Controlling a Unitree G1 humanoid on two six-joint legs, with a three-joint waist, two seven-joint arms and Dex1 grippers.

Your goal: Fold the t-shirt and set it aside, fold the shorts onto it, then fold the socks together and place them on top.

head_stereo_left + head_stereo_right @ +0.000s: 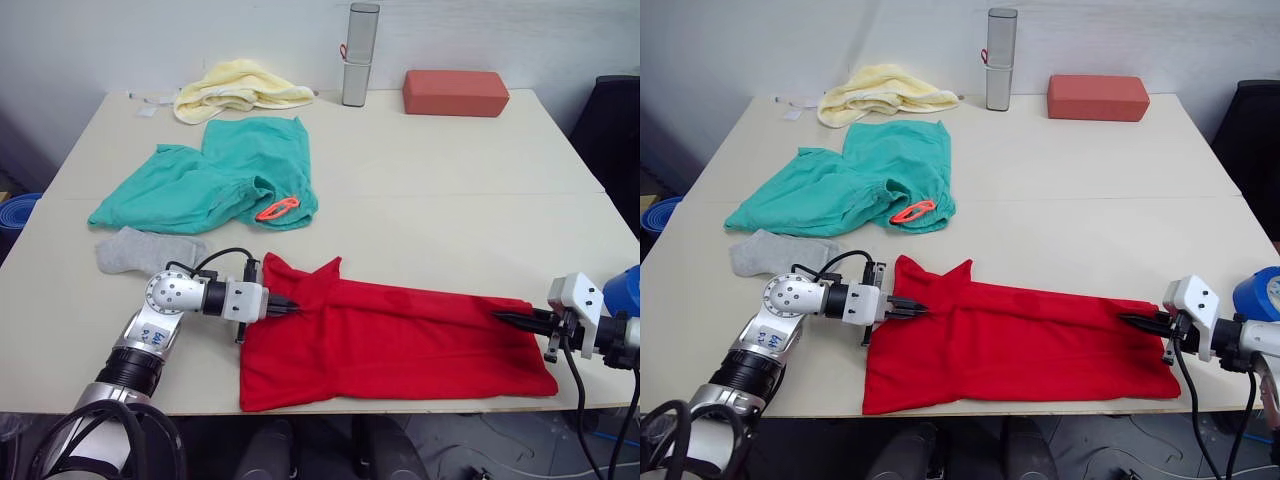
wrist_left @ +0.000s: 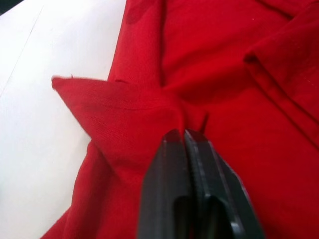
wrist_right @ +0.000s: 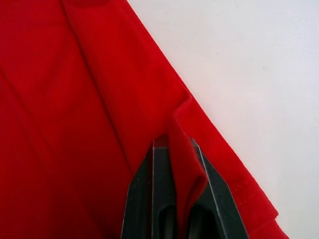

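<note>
while both arms reach inward, t-shirt [image 1: 400, 340] pinched

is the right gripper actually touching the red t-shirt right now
Touching. The right wrist view shows a fold of the t-shirt pinched between the right gripper fingers, the red cloth standing up between the two black pads.

Beyond the t-shirt [image 1: 400, 345], a broad bare band of tabletop [image 1: 450, 210] lies open. Left of that band the shorts [image 1: 215, 175] and socks [image 1: 150, 250] block passage; behind it stand a towel [image 1: 240, 88], grey cylinder [image 1: 358, 55] and red block [image 1: 455, 92].
</note>
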